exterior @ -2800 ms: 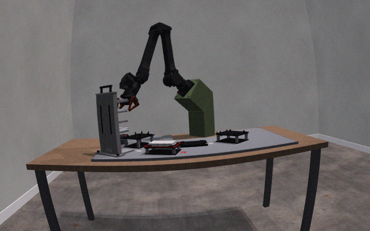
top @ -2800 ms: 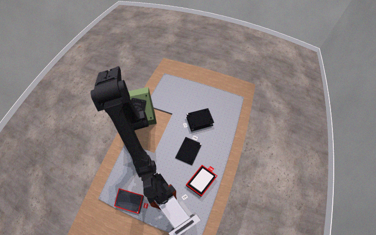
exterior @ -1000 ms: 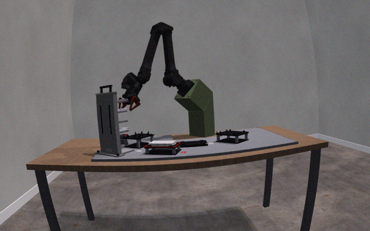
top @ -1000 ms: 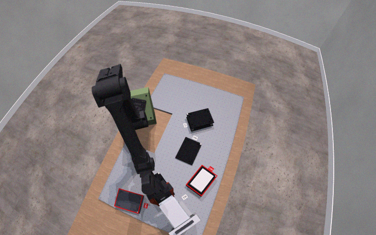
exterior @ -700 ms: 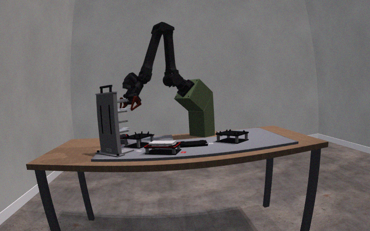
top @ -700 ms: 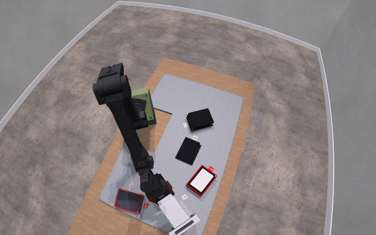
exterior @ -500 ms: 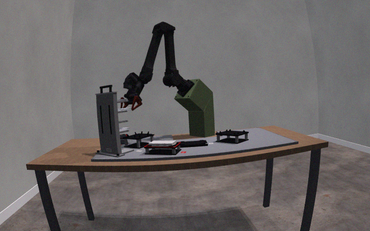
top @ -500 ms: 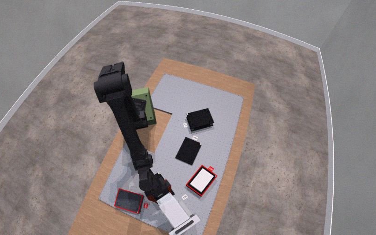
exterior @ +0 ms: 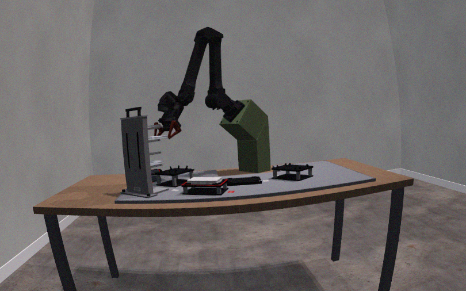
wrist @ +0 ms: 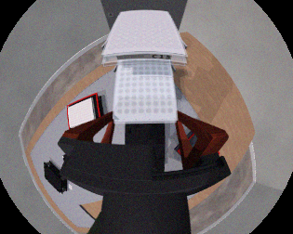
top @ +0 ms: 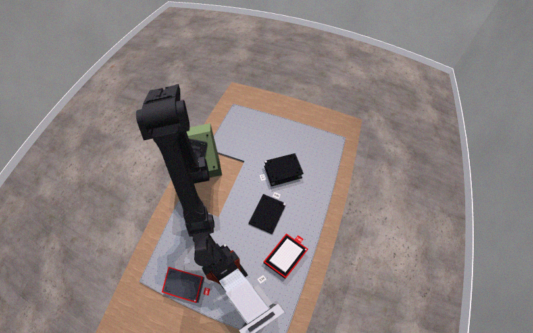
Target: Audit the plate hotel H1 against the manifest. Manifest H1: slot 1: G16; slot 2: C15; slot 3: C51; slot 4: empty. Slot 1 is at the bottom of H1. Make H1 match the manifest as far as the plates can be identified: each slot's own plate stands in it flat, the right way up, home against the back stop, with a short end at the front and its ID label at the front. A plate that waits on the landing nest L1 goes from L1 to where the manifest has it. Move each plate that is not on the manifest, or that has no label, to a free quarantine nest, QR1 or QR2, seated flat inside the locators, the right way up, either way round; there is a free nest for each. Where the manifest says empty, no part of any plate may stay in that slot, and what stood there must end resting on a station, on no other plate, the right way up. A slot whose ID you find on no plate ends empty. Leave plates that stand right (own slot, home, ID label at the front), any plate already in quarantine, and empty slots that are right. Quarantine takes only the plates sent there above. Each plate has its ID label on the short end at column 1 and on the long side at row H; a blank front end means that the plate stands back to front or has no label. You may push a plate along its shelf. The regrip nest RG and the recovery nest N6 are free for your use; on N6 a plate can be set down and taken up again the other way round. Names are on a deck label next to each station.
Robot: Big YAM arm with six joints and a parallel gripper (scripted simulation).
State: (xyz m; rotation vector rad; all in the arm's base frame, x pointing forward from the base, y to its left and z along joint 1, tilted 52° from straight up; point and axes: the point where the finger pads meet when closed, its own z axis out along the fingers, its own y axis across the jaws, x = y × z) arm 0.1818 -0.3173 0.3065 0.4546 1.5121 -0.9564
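The red-fingered black gripper (wrist: 146,127) is clamping the near short end of a white welled plate (wrist: 145,97), which is jutting out of an upper slot of the grey metal plate hotel (exterior: 135,155). This looks like the withdrawal step. Next it needs a level pull clear of the shelf. Only the exterior view is showing shelf height. Only the wrist view is showing the fingers flanking the plate. A label in the hotel reads C15.
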